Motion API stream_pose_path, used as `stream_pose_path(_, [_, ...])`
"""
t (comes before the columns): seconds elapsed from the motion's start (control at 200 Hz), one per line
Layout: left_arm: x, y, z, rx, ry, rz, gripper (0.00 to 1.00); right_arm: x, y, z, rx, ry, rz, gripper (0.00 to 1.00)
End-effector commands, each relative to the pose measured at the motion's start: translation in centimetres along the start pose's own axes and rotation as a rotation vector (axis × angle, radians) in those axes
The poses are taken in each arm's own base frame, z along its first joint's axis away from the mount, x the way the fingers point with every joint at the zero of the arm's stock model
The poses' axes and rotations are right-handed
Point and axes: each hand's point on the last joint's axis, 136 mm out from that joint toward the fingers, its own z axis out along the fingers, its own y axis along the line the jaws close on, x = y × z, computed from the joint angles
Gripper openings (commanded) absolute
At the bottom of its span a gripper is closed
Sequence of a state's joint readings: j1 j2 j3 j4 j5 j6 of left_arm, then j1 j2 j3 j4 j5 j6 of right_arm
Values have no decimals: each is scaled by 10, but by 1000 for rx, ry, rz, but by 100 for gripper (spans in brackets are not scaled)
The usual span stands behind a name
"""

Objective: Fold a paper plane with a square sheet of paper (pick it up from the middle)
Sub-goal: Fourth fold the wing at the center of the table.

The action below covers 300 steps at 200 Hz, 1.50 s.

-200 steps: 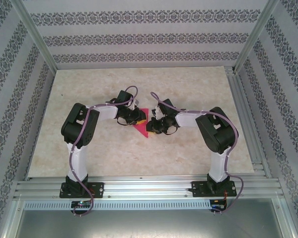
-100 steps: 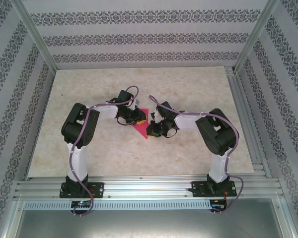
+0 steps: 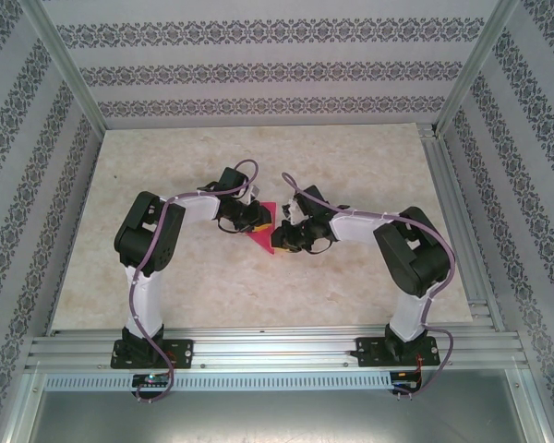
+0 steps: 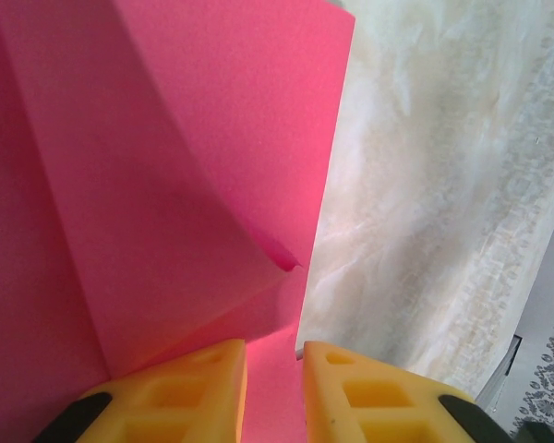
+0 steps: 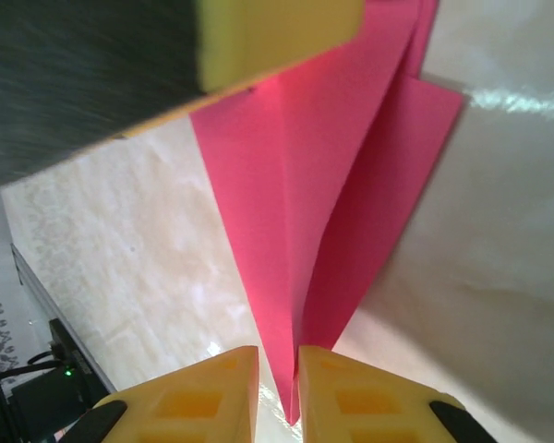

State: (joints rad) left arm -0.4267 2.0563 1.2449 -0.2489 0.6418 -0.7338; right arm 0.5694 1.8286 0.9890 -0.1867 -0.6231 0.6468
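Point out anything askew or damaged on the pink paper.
The paper plane looks unevenly folded: its lower flap juts sideways past the top layer, and a fold's corner tip near the left gripper curls up slightly.

Creased magenta paper plane, pointed dart, at table centre

Soft, even light is falling from overhead on the pale worktop, with the arms casting only faint, diffuse shadows. Close in, the pink paper is glowing heavily saturated, its folds throwing darker bands across it. On the right wrist camera, white glare is washing over the worktop's upper right, the top left corner is smearing into blur, and the yellow fingers are sitting slightly soft.
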Motion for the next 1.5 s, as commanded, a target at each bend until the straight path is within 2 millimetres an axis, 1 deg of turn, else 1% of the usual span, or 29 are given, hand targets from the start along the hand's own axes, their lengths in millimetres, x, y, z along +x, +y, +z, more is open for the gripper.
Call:
stream_pose_path(0.0, [5, 15, 7, -61, 22, -1, 25, -8, 6, -12, -25, -49, 10, 19])
stream_pose_path(0.05, [5, 15, 7, -62, 21, -1, 25, -11, 4, -16, -15, -61, 18, 16])
stream_pose_path(0.09, [5, 14, 7, -61, 22, 1, 25, -13, 6, -19, -15, -82, 19, 16])
stream_pose_path(0.125, [5, 14, 7, -60, 21, 1, 25, -15, 10, -20, -31, -96, 22, 16])
stream_pose_path(0.15, [5, 15, 7, -60, 23, 0, 25, -15, 15, -20, -52, -93, 20, 13])
stream_pose_path(0.175, [5, 15, 7, -60, 22, -1, 25, -14, 18, -19, -71, -87, 19, 11])
stream_pose_path(0.215, [5, 14, 7, -60, 23, 2, 25, -14, 22, -18, -88, -85, 13, 10])
stream_pose_path(0.45, [6, 15, 7, -58, 28, 2, 25, -21, 25, -2, -96, -70, 17, 9])
stream_pose_path(0.56, [7, 16, 8, -59, 30, 0, 25, -18, 17, 12, -84, -24, 27, 10])
stream_pose_path(0.644, [6, 16, 9, -59, 33, 1, 25, -17, 10, 17, -65, -25, 36, 10])
stream_pose_path(0.794, [5, 14, 8, -55, 29, 5, 25, -6, -13, 29, -26, 10, 72, 9])
stream_pose_path(0.914, [6, 13, 8, -54, 33, 3, 25, 0, -27, 38, -9, 35, 98, 9])
stream_pose_path(0.944, [5, 13, 8, -54, 30, 4, 25, 0, -27, 39, -13, 29, 96, 9])
stream_pose_path(1.049, [6, 13, 8, -53, 33, 4, 25, 1, -22, 38, -46, 36, 95, 9])
stream_pose_path(1.114, [6, 14, 7, -55, 32, 4, 25, -2, -19, 32, -39, 22, 82, 9])
stream_pose_path(1.194, [6, 13, 7, -55, 31, 4, 25, -9, 1, 19, -109, -15, 57, 10])
stream_pose_path(1.244, [6, 14, 7, -55, 33, 5, 25, -10, 9, 12, -136, -21, 57, 10])
stream_pose_path(1.294, [6, 14, 7, -59, 32, 7, 25, -8, 14, 9, -154, -10, 52, 11])
stream_pose_path(1.399, [6, 13, 6, -58, 31, 7, 25, -4, 14, 9, -154, -4, 53, 11])
stream_pose_path(1.494, [7, 14, 7, -60, 32, 8, 25, 3, 6, 18, -135, 29, 50, 12])
